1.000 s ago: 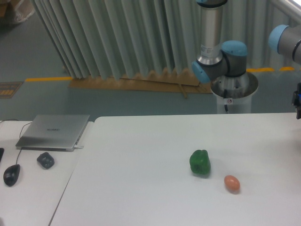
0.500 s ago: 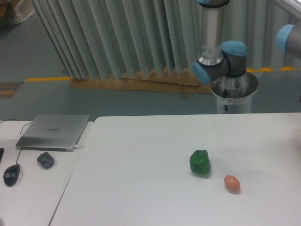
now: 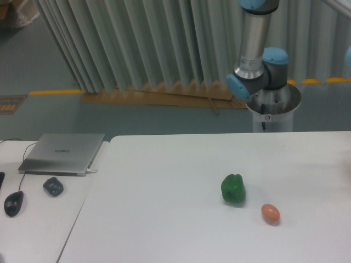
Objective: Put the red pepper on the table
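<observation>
The large white table [image 3: 164, 186] fills the lower right of the view. The red pepper is out of view. My gripper is out of view too, past the right edge; only the arm's base [image 3: 272, 104], its grey upright link [image 3: 252, 38] and blue joints [image 3: 263, 68] show behind the table. A green bell pepper [image 3: 233, 189] stands on the table right of centre. A small orange-brown egg-shaped thing [image 3: 270, 213] lies just right of and in front of it.
A smaller white desk [image 3: 33, 219] at the left holds a closed laptop [image 3: 63, 153], a dark mouse [image 3: 13, 203] and a small dark object [image 3: 53, 186]. Pleated grey curtains [image 3: 137, 44] hang behind.
The arm has swung further right: the dark gripper part at the right edge has left the view, only a sliver of the blue joint still shows there, and the upright link leans slightly right.
</observation>
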`<state>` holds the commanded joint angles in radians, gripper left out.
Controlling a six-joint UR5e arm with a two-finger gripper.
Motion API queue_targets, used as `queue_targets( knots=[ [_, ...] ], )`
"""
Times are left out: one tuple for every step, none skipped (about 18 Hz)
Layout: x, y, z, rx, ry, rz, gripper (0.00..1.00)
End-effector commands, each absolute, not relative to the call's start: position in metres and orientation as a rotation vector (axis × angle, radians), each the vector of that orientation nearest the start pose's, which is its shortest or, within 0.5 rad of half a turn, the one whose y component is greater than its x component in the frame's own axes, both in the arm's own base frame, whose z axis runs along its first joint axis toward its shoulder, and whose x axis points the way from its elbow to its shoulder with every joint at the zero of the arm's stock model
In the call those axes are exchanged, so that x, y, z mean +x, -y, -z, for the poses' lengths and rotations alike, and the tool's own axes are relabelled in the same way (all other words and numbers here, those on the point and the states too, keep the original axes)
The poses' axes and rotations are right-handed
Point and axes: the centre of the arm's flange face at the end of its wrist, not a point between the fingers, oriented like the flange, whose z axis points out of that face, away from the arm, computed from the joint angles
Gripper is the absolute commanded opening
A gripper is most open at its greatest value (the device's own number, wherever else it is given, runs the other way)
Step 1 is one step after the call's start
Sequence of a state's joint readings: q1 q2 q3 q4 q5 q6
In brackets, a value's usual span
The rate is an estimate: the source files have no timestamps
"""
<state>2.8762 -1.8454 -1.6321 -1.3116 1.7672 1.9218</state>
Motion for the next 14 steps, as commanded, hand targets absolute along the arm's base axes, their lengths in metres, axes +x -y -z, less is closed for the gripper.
queue_targets(
  knots=[
    [-0.526, -0.257, -0.332, -3.167, -1.028, 0.157, 1.0],
    [-0.528, -0.257, -0.333, -3.161, -1.039, 0.153, 1.0],
    [-0.531, -0.254, -0.332, -3.149, -1.055, 0.164, 1.0],
    [-0.534, -0.25, -0.329, -3.133, -1.076, 0.176, 1.0],
    [-0.535, -0.247, -0.33, -3.117, -1.091, 0.175, 1.0],
    [-0.538, -0.243, -0.331, -3.107, -1.084, 0.172, 1.0],
    [-0.539, -0.241, -0.331, -3.103, -1.072, 0.171, 1.0],
    [-0.541, -0.239, -0.329, -3.102, -1.071, 0.174, 1.0],
    [-0.543, -0.239, -0.327, -3.097, -1.085, 0.176, 1.0],
    [-0.546, -0.24, -0.327, -3.094, -1.095, 0.174, 1.0],
    [-0.549, -0.241, -0.33, -3.093, -1.096, 0.161, 1.0],
    [-0.554, -0.242, -0.33, -3.095, -1.094, 0.156, 1.0],
    [-0.559, -0.243, -0.326, -3.093, -1.096, 0.164, 1.0],
    [-0.561, -0.243, -0.321, -3.093, -1.097, 0.171, 1.0]
  ],
)
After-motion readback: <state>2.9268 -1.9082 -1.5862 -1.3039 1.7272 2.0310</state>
